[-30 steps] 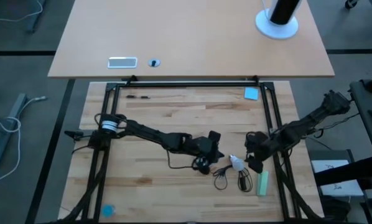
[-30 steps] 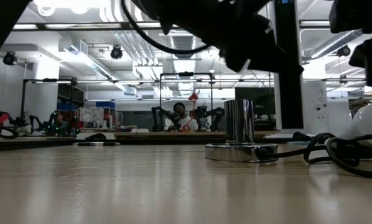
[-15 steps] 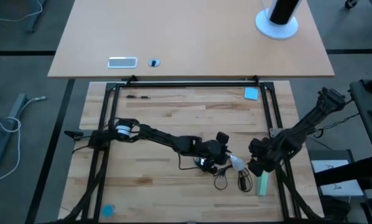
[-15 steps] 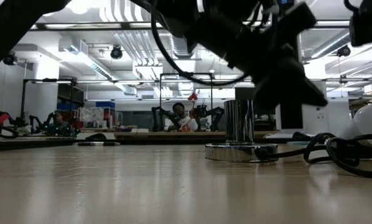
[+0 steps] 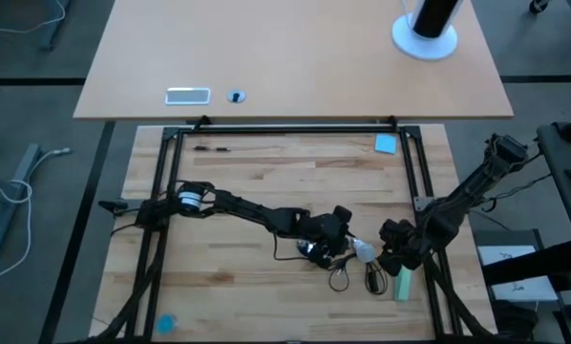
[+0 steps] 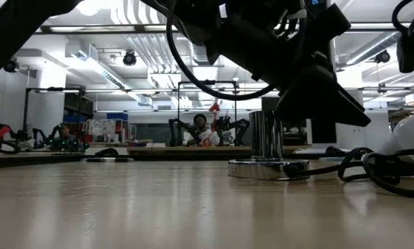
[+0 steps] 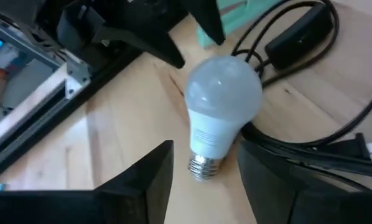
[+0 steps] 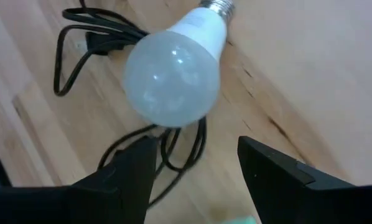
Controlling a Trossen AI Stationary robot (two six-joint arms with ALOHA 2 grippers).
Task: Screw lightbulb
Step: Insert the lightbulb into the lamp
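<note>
The white frosted lightbulb (image 5: 364, 251) lies on its side on the wooden table, its globe (image 8: 172, 79) over a loop of black cord. Its silvery screw base (image 7: 202, 167) points toward my left gripper (image 7: 204, 149). That gripper is open, with one finger on each side of the base, and I see no touch. My right gripper (image 8: 195, 143) hangs open just short of the globe, on the bulb's right (image 5: 389, 256). The round silver socket (image 6: 266, 166) stands on the table left of the bulb, below my left gripper (image 5: 341, 239).
Loops of black cord (image 5: 341, 275) with an inline switch (image 5: 374, 280) lie just nearer than the bulb. A pale green block (image 5: 403, 282) lies by the right arm. A blue pad (image 5: 386, 143) sits at the far right. Black frame rails (image 5: 421, 182) border the table.
My left gripper has come down and moved right, up to the bulb's screw base. My right gripper has sunk and rolled, drawing toward the near edge beside the bulb. The bulb has stayed where it was.
</note>
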